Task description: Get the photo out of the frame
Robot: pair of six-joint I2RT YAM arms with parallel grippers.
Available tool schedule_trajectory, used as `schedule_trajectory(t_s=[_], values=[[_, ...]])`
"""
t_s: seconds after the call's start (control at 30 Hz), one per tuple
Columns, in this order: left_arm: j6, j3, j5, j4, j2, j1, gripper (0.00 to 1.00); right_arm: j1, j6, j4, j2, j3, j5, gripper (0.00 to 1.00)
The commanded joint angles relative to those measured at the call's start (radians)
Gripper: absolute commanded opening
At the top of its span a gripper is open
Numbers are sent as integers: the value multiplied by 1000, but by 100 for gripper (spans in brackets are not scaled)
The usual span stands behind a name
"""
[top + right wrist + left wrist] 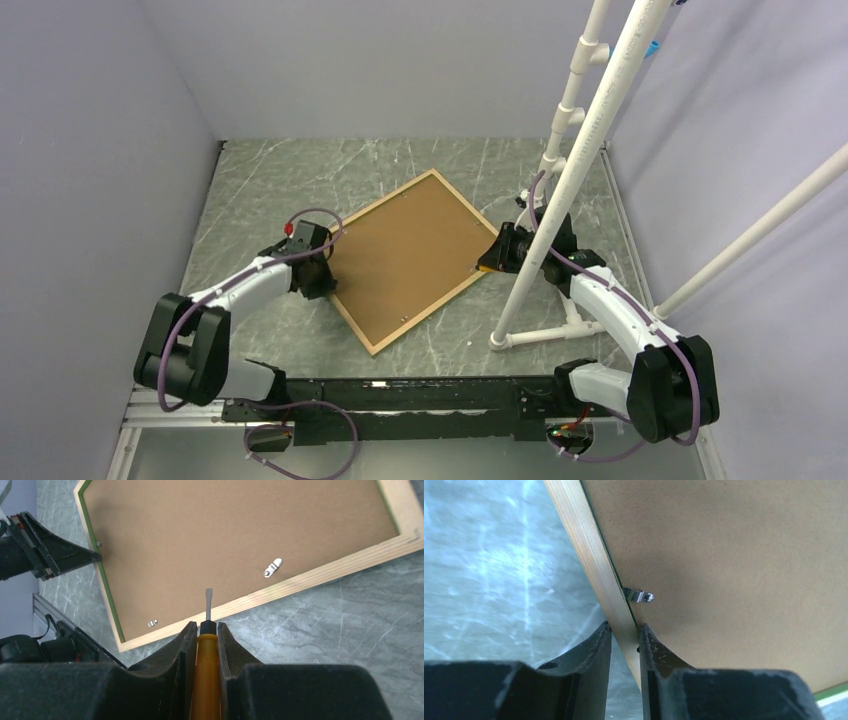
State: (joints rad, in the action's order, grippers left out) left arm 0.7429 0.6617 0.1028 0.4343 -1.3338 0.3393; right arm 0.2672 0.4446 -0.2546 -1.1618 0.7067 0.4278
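Left jaws grip the wood rim of the frame (pixel 591 555).

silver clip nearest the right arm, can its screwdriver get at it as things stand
Probably yes: only bare backing board lies between the tip of the screwdriver and the silver clip.

robot lab test cell, plain lilac walls (pixel 90 150), marble-look counter (pixel 270 180), white PVC pipe rig (pixel 585 160), black mounting rail (pixel 420 395) w/ cables

Table (pixel 280 180): grey-green, marbled with pale veins. Carried one frame (pixel 300 580), laid face down and askew, light wood rim uppermost. Also bore white pipe stand (pixel 540 335), footed toward right side.
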Motion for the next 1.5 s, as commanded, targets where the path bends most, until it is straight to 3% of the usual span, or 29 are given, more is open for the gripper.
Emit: schedule_trajectory(t_s=[0.0,0.2,0.3,0.33,0.43,0.57,0.67,0.77,0.9,1.07,1.2,1.47], values=[[-173,98,70,127,-88,-69,0,2,-11,10,-6,52,-18,0],[-274,161,82,155,-139,-118,2,2,7,26,-2,70,-37,0],[-273,151,53,124,-93,-131,48,0,22,40,2,68,-43,0],[-271,141,45,108,-70,-131,58,1,23,38,-1,69,-42,0],[-278,122,49,86,2,-131,74,1,25,47,-13,59,-32,0],[-267,131,-2,126,84,-130,85,0,25,54,-12,45,-46,0],[-220,70,-191,57,178,-94,84,-3,27,44,-13,48,-98,0],[-140,4,-292,-63,254,14,81,-13,37,36,-26,61,-142,0],[-46,-2,-283,-182,241,241,78,-22,68,45,-70,89,-244,0],[-24,74,-228,-247,60,480,77,-54,92,82,-185,149,-273,0],[-33,115,-240,-287,-74,545,77,-57,62,68,-279,252,-268,0],[19,55,-284,-372,-203,546,78,-56,21,4,-453,409,-229,0]])
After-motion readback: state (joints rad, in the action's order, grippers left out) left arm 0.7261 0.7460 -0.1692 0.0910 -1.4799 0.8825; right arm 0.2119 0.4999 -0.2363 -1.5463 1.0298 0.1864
